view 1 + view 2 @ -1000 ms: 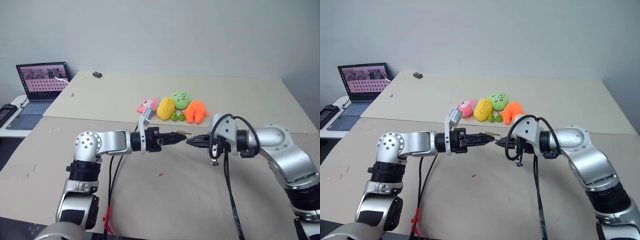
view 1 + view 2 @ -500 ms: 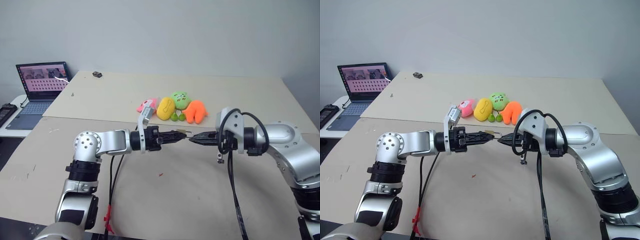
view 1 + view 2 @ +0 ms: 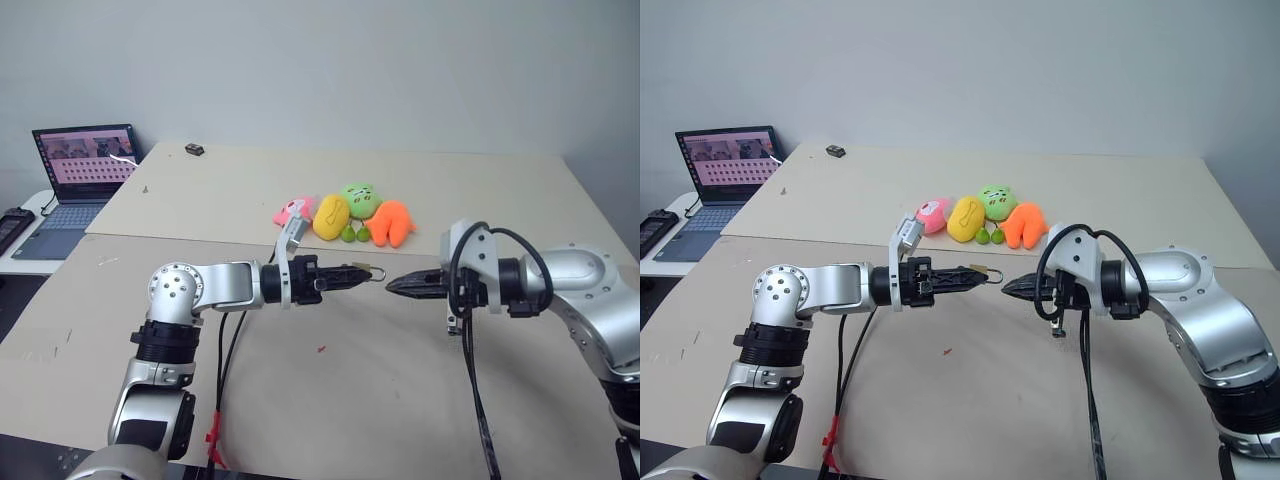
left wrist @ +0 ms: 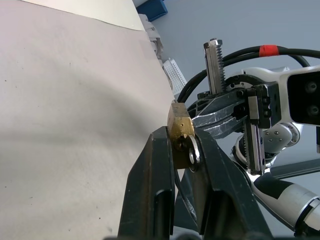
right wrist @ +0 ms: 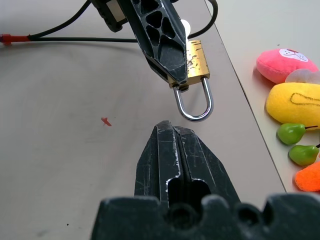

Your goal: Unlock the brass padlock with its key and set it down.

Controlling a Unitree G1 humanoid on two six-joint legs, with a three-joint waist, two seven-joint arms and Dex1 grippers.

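Note:
My left gripper (image 3: 358, 272) reaches level across the table's middle and is shut on the brass padlock (image 3: 368, 271). In the right wrist view the lock's golden body (image 5: 194, 61) is pinched between the left fingers (image 5: 161, 40), and its silver shackle (image 5: 194, 104) loops out toward my right gripper (image 5: 165, 128). The right gripper (image 3: 392, 286) is shut, with nothing visible between its fingers, and hangs a short gap to the right of the shackle without touching it. The left wrist view shows the padlock (image 4: 179, 133) at its fingertips. The key is hidden.
Several plush toys (image 3: 346, 218) lie in a row on the table behind the grippers. A laptop (image 3: 82, 168) stands open at the far left, and a small dark object (image 3: 195, 150) sits near the back edge. A red speck (image 3: 321, 349) marks the table below the grippers.
My right gripper has drawn back to the right, off the padlock's shackle, leaving a gap. The left gripper and the padlock have stayed put.

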